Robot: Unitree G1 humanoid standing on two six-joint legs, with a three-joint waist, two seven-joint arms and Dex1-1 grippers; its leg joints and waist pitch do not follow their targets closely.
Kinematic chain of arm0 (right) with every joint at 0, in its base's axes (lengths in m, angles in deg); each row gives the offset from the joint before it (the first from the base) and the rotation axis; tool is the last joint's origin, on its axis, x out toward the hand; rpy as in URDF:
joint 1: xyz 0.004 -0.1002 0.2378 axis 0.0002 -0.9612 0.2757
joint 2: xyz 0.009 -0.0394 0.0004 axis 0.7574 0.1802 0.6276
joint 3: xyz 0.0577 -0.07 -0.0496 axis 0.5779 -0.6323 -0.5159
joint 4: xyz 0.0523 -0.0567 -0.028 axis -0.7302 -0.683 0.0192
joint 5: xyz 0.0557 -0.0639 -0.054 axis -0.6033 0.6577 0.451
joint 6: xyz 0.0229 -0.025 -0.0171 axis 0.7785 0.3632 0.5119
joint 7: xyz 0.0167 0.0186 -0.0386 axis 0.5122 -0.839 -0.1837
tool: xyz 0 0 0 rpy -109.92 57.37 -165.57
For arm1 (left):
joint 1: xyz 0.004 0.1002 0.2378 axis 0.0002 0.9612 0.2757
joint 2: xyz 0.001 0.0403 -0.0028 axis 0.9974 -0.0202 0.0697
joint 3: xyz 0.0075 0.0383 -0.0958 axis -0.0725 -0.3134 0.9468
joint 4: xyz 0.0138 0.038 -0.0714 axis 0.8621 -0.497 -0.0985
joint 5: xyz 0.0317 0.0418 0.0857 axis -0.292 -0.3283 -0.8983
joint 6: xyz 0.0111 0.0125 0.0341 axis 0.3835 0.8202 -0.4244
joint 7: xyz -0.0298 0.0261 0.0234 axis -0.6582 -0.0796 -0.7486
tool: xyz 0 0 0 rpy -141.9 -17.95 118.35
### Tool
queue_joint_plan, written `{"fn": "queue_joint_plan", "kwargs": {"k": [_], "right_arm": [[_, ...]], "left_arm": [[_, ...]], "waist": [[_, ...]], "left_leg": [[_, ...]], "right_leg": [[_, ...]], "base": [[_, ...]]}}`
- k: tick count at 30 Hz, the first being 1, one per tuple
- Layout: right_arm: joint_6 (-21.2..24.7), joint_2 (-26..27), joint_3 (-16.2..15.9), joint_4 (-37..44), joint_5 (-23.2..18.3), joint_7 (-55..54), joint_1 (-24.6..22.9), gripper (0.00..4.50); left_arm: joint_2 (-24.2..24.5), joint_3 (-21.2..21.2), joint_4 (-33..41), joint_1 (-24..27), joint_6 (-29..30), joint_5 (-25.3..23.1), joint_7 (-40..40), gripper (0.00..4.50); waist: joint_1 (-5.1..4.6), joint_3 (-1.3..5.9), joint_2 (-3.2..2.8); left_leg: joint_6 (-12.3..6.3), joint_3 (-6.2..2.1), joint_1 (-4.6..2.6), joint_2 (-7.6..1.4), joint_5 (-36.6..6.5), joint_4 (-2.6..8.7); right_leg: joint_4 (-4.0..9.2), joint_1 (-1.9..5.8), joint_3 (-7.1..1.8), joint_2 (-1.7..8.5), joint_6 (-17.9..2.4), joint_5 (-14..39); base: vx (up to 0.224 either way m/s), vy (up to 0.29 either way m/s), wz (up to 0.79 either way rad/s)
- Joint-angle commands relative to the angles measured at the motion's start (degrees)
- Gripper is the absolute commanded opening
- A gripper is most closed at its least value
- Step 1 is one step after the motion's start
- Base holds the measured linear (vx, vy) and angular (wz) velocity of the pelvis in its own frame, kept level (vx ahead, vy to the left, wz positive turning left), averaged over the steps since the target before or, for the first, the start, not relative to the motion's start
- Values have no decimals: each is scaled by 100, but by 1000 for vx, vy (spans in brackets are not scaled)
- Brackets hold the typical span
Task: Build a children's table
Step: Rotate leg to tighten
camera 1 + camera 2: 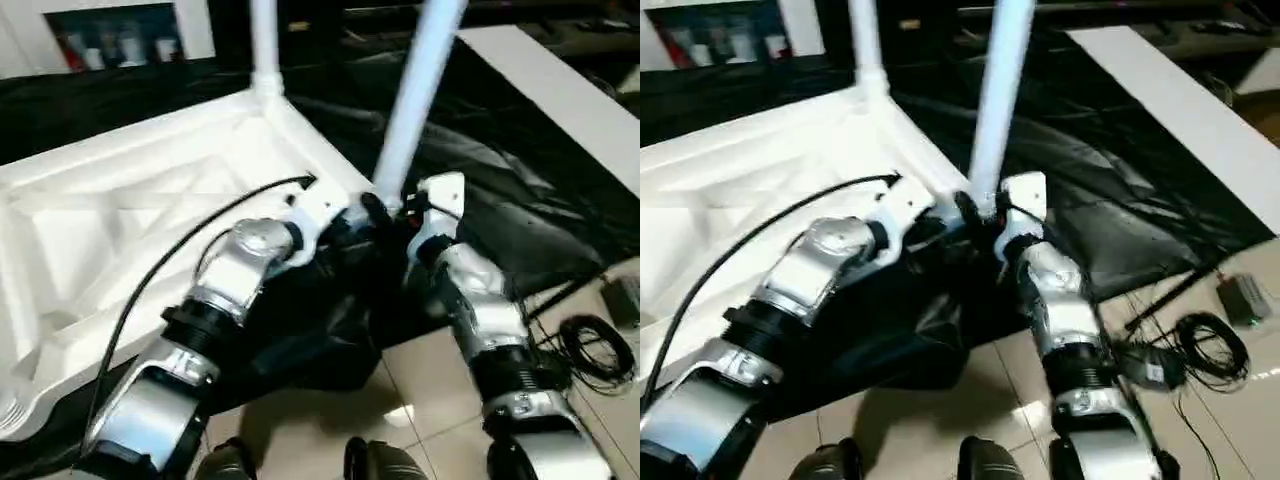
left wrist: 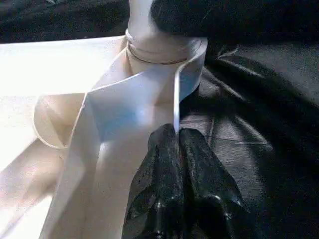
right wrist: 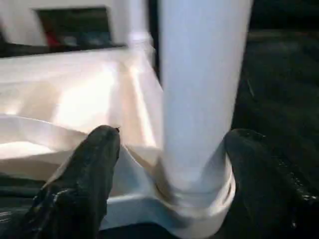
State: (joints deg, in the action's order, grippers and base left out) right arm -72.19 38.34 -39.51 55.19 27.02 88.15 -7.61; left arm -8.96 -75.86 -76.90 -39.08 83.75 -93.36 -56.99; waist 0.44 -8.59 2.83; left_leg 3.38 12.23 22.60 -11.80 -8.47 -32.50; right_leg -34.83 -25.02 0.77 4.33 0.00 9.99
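Observation:
The white tabletop (image 1: 120,200) lies upside down on a black cloth, ribbed underside up. One white leg (image 1: 264,45) stands in its far corner socket. A second leg (image 1: 415,95) stands tilted in the near corner socket (image 3: 199,199). My right gripper (image 3: 173,134) is open, one finger on each side of this leg's base, with a gap at the left finger (image 3: 94,164). My left gripper (image 2: 175,137) is shut, its tips against the thin edge of the corner wall (image 2: 175,99) just beside that socket. I cannot tell whether the edge is pinched.
The black cloth (image 1: 480,150) covers the ground around the tabletop. Beige floor tiles (image 1: 430,380) lie in front, with coiled cables (image 1: 1210,345) and a small box (image 1: 1243,297) at the right. A long white board (image 1: 560,90) lies at the back right.

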Motion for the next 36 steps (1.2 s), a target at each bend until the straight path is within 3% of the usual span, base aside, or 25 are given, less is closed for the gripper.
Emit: {"fn": "queue_joint_plan", "kwargs": {"k": [1,3,5,10,14,17,18,19,21,27,32,33,36], "right_arm": [[184,-159,-286,313,-109,547,-19,387],[574,-799,-421,605,-187,1411,-170,387],[585,-906,-444,643,-185,1572,-201,387],[784,-1813,-601,951,-151,2729,-466,387],[900,-2071,-561,967,-224,2831,-424,387],[925,-2115,-534,961,-244,2843,-397,387],[935,-2128,-529,964,-247,2868,-394,387],[941,-2141,-525,964,-249,2890,-390,387],[967,-2177,-537,984,-252,2976,-392,387],[958,-2171,-652,912,-218,3073,-379,387],[698,-1962,-782,361,121,2681,-186,387],[695,-1945,-779,331,129,2653,-173,353],[690,-1865,-769,247,133,2592,-130,335]], "left_arm": [[31,-222,-282,219,59,-104,-188,0],[231,-347,-196,284,-297,-162,-455,0],[266,-370,-174,300,-348,-155,-526,0],[627,-453,254,503,-337,78,-1352,0],[1002,-658,640,674,-612,207,-2150,0],[1126,-700,791,726,-588,263,-2370,0],[1151,-702,815,731,-580,265,-2401,0],[1171,-696,843,737,-576,281,-2436,0],[1216,-675,941,757,-521,320,-2533,0],[1244,-655,1104,791,-455,392,-2650,0],[1258,-651,1106,797,-490,413,-2734,0],[1259,-652,1109,797,-488,413,-2738,0],[1263,-647,1121,799,-469,416,-2732,0]], "waist": [[28,434,6],[22,435,14],[28,451,8],[63,471,13],[65,462,2],[66,431,-24],[76,425,-33],[92,419,-1],[132,419,-18],[136,449,9],[130,458,-3],[119,457,-3],[124,447,-5]], "left_leg": [[-238,-95,-111,-80,-1543,344],[-279,-89,-107,-80,-1502,338],[-382,-76,-94,-84,-1330,313],[-664,-53,-88,-80,-851,264],[-696,-44,-106,-91,-854,264],[-522,-54,-142,-122,-1151,298],[-496,-50,-158,-128,-1194,300],[-455,-45,-163,-133,-1232,303],[-411,-44,-168,-133,-1203,307],[-539,-37,-129,-106,-838,277],[-536,-33,-138,-105,-804,266],[-531,-35,-127,-103,-782,267],[-509,-37,-136,-110,-866,275]], "right_leg": [[497,280,-145,221,-968,1665],[498,282,-150,205,-986,1554],[461,294,-162,212,-1059,1177],[384,347,-155,207,-1444,410],[376,330,-148,200,-1569,394],[418,292,-154,220,-1491,921],[427,274,-156,216,-1484,978],[430,268,-159,212,-1450,1043],[418,264,-167,216,-1422,1037],[356,312,-167,216,-1461,506],[350,304,-161,214,-1510,500],[341,305,-157,212,-1527,476],[353,305,-161,215,-1496,555]], "base": [[0,0,0],[0,0,0],[0,0,0],[0,0,0],[0,0,0],[0,0,0],[0,0,0],[0,0,0],[0,0,0],[0,0,0],[0,0,0],[0,0,0],[0,0,0]]}}
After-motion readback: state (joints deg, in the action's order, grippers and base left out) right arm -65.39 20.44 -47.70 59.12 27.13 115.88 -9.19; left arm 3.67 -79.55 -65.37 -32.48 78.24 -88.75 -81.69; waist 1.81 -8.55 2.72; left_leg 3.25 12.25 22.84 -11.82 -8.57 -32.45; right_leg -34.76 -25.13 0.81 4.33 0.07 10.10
